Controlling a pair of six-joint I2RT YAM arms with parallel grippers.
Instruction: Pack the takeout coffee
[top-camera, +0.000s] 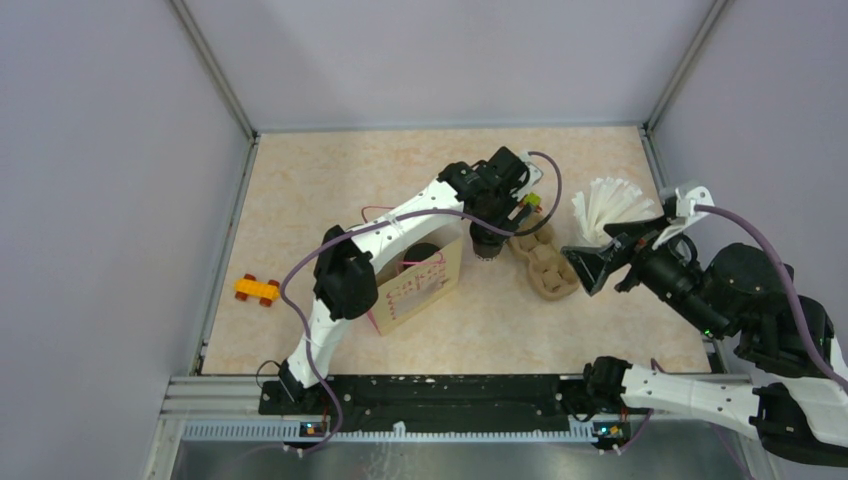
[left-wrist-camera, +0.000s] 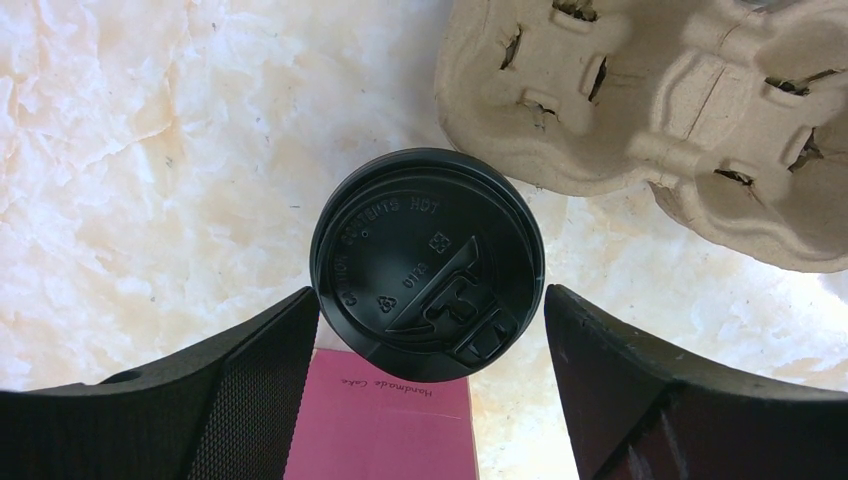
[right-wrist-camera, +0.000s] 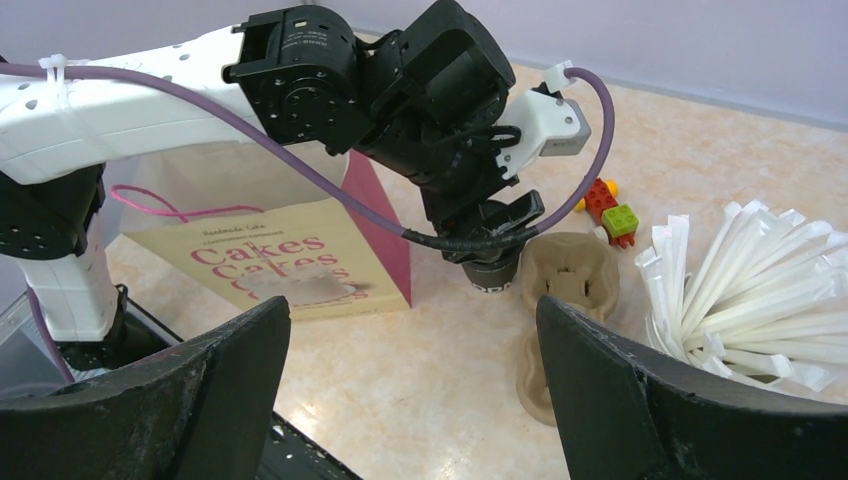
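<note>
Standing upright on the marbled beige desk (left-wrist-camera: 150, 150), a takeout coffee cup (left-wrist-camera: 428, 250) shows its round black plastic lid, embossed with lettering and a sip tab. It sits between a paper cake bag (right-wrist-camera: 270, 265) and the moulded-pulp cup carrier (left-wrist-camera: 640, 110), just beside both. The left gripper (left-wrist-camera: 430, 292) straddles it, jaws wide at either side of the lid; I cannot tell whether they press it. The carrier's rough brown wells show bare, slotted bottoms. Something dark shows in the bag's open mouth, unidentifiable. The right gripper (right-wrist-camera: 412, 303) hangs wide open, holding nothing, near a fan of white paper-wrapped straws (right-wrist-camera: 740, 280).
</note>
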